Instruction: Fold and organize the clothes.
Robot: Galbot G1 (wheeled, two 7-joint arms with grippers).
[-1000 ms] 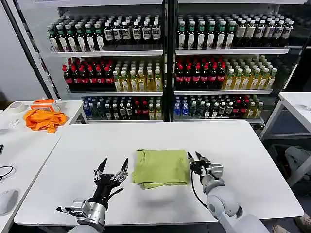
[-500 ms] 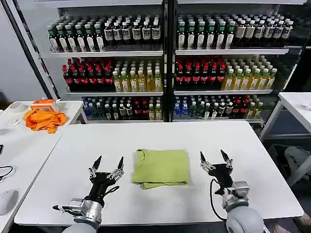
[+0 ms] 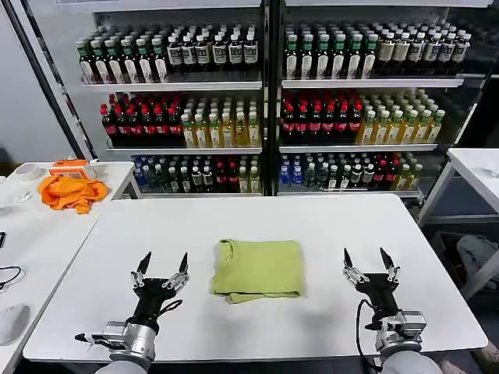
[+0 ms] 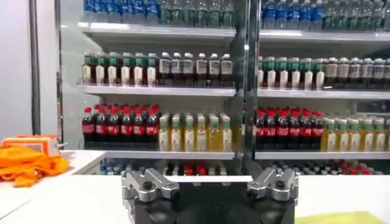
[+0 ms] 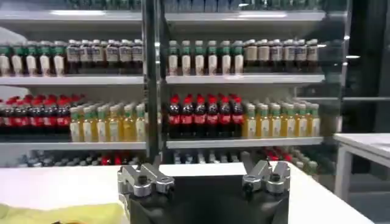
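Head view: white desk [image 3: 327,226] w/ green T-shirt [image 3: 258,269] folded flat at its centre-front; left end effector [image 3: 161,273] near the shirt's left, fingers spread wide, empty; right end effector [image 3: 367,266] to its right, also wide, empty; both apart from shirt.

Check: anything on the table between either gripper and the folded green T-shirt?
Nothing visible. The folded lime-green T-shirt lies alone mid-table, with bare white table between it and the open left gripper on one side and the open right gripper on the other.
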